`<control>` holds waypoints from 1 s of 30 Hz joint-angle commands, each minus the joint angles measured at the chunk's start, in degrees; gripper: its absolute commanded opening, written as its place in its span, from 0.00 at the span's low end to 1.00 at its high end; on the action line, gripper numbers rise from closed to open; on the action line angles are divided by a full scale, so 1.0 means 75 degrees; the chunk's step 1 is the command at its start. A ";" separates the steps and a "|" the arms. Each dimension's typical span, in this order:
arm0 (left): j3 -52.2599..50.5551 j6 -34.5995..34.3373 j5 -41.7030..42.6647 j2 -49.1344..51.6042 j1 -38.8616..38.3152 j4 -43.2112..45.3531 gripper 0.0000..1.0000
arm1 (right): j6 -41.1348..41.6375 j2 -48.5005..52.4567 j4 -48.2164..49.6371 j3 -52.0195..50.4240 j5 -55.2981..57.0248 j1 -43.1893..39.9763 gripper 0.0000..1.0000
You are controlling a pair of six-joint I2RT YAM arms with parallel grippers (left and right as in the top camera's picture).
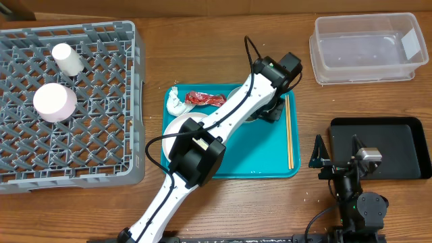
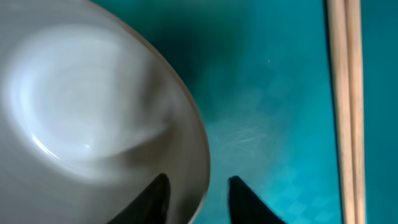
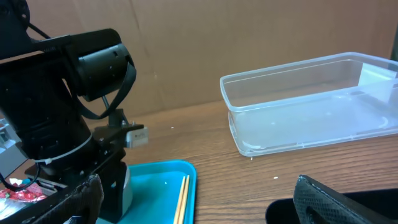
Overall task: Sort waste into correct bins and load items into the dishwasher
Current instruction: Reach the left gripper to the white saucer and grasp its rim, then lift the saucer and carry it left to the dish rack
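Wooden tabletop (image 1: 223,40) carries everything. At the left, the grey dishwasher rack (image 1: 101,155) holds a white cup (image 1: 66,59) and a pale bowl (image 1: 54,101). In the middle sits the teal tray (image 1: 263,155). Locate the white bowl (image 2: 93,106) on this tray, just left of the chopsticks (image 2: 345,112). Treat it as rigid, glazed and slippery, probably light enough for one claw, and breakable if dropped. Take hold at the rim, one finger inside the wall and one outside. The left claw (image 2: 198,182) is set that way now: narrowly parted and astride the rim, with space showing on the outer side, so it grips nothing yet. Whether the inner finger touches the wall cannot be told. Close firmly before you lift, since a smooth rim may pivot between the fingers. Farther right stand the clear bin (image 1: 364,50) and the black tray (image 1: 398,148). The right claw (image 3: 199,205) hangs spread wide and empty, near the black tray.
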 commanded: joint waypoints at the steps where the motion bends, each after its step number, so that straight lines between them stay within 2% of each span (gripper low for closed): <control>1: -0.0003 -0.0108 0.0242 0.0006 0.0000 0.0032 0.29 | -0.0029 -0.0070 0.0044 -0.0082 0.0093 -0.0006 1.00; 2: 0.0035 -0.0105 0.0242 -0.0003 0.0000 0.0015 0.25 | -0.0029 -0.0070 0.0047 -0.0082 0.0093 -0.0006 1.00; 4: 0.0143 -0.0108 0.0236 -0.0064 0.0038 -0.0111 0.04 | -0.0029 -0.0070 0.0044 -0.0082 0.0093 -0.0006 1.00; 8: 0.0510 -0.0108 0.0236 -0.0213 0.0073 -0.0417 0.04 | -0.0029 -0.0070 0.0047 -0.0082 0.0093 -0.0006 1.00; 14: 0.1955 -0.0102 0.0376 -0.0577 0.0073 -0.1300 0.04 | -0.0029 -0.0070 0.0047 -0.0082 0.0093 -0.0006 1.00; 21: 0.3063 0.0192 0.0358 -0.1880 0.0370 -0.2104 0.04 | -0.0029 -0.0070 0.0044 -0.0082 0.0093 -0.0006 1.00; 23: 0.3110 0.0184 0.0087 -0.2398 0.0734 -0.2518 0.04 | -0.0029 -0.0070 0.0044 -0.0082 0.0093 -0.0006 1.00; 27: 0.3040 0.0495 0.0810 -0.3316 0.1786 -0.2515 0.04 | -0.0029 -0.0070 0.0047 -0.0082 0.0093 -0.0006 0.99; 30: 0.2897 0.0577 0.1425 -0.4030 0.3089 -0.2515 0.04 | -0.0029 -0.0070 0.0044 -0.0082 0.0096 -0.0006 1.00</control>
